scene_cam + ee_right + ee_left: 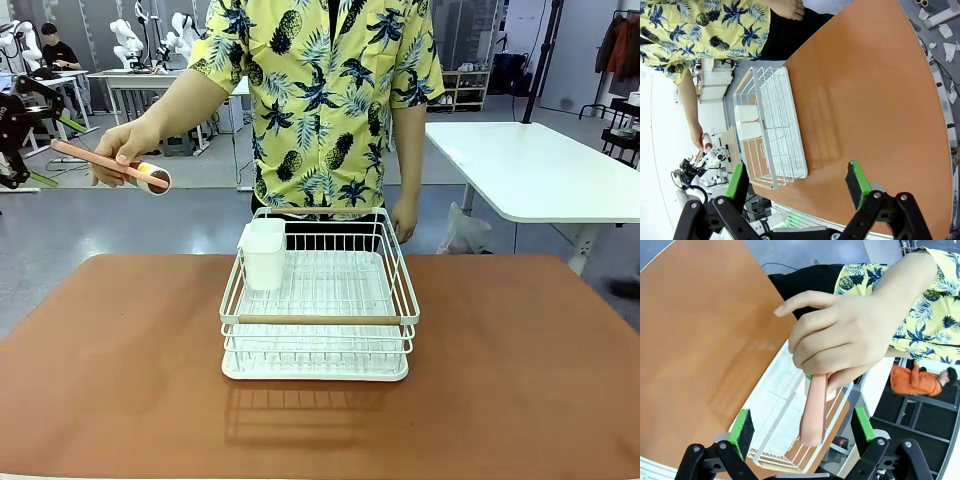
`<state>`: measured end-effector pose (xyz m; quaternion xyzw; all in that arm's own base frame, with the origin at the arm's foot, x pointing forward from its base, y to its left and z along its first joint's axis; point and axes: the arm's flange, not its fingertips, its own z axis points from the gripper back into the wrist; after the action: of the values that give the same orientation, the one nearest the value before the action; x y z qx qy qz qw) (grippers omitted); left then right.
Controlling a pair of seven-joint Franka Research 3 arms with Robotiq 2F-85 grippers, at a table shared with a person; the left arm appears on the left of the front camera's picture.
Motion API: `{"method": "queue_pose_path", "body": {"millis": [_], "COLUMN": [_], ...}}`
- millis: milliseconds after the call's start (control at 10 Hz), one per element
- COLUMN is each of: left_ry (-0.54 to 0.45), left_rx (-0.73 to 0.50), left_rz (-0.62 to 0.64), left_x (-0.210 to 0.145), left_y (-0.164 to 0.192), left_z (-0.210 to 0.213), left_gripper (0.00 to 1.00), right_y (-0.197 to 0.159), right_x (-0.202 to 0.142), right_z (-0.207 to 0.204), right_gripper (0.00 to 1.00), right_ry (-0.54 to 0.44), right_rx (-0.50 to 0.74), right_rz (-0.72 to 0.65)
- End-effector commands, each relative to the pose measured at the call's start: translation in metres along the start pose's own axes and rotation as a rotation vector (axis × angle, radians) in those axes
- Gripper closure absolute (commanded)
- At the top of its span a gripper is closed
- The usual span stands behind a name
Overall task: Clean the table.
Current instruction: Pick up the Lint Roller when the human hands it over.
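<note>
Our left end effector (801, 426) stands wide, a slim pink rigid handle (814, 405) just ahead, probably light; we'd pinch its free end.

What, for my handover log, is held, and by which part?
The person's hand holds a pink-handled roller near its head; left tool and right tool hold nothing.

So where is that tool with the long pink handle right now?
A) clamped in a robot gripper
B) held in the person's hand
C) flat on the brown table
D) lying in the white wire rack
B: the person's hand holds the pink-handled tool in the air, clear of the white wire rack.
</note>
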<state>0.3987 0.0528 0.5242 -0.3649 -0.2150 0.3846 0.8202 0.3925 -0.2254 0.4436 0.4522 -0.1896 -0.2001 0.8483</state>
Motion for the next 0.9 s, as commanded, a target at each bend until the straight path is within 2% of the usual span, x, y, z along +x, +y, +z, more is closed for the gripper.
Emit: {"method": "queue_pose_path", "body": {"millis": [0, 300, 800], "left_ry": [-0.004, -0.011, -0.015], "left_rx": [-0.03, -0.04, -0.059], "left_rz": [-0.005, 0.007, 0.003], "left_x": [-0.003, -0.001, -0.001], "left_y": [0.004, 0.004, 0.007], "left_z": [-0.015, -0.026, -0.026], "left_gripper": [0.0, 0.0, 0.52], "right_y": [0.002, 0.002, 0.002], "right_x": [-0.001, -0.001, -0.001], "right_z": [0.002, 0.002, 0.002], "right_gripper": [0.0, 0.0, 0.0], "right_ry": [-0.003, -0.003, -0.003], "right_rx": [0.013, 0.013, 0.013], "right_rz": [0.002, 0.002, 0.002]}}
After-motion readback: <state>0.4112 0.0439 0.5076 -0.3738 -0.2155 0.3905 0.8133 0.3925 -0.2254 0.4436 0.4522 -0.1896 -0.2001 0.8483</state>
